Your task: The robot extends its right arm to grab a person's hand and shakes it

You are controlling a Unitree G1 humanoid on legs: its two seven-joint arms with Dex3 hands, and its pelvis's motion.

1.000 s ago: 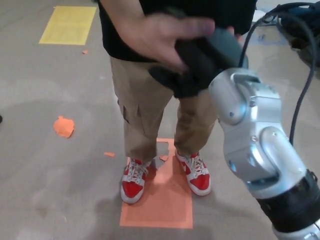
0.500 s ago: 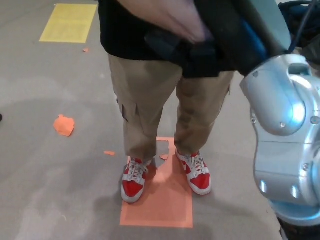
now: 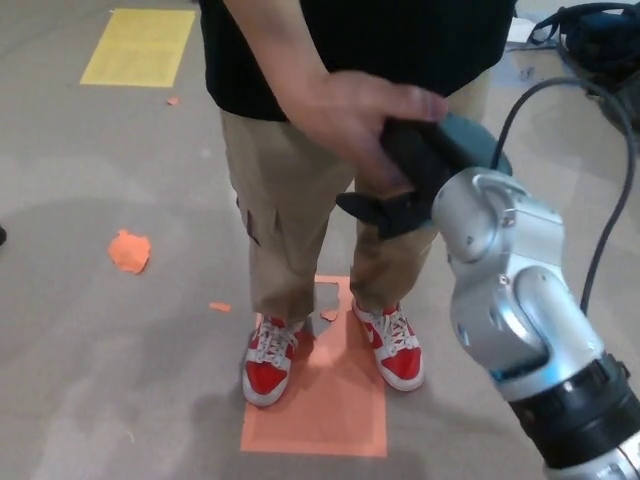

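Grey concrete floor (image 3: 120,360) fills the background, with an orange rectangle (image 3: 320,400) marked on it below the robot hand and a yellow rectangle (image 3: 138,47) far up and to its left. We see an orange scrap (image 3: 128,251) lying well to the left, lower than the robot hand.

Our right robot hand (image 3: 415,180) is black and sits at the end of a silver arm (image 3: 510,300) rising from the lower right. It is clasped with the person's hand (image 3: 350,125), which wraps over it from above and from the left, fingers curled across its top. We see the black fingers (image 3: 375,212) poking out beneath that palm, closed around it. The person's hand is bare, its forearm slanting down from the upper left out of a black shirt (image 3: 400,40).

Behind and below the clasp stand khaki trousers (image 3: 290,220) and red-and-white shoes (image 3: 268,365) planted on the orange rectangle. A black cable (image 3: 610,220) loops to the right of the robot hand.
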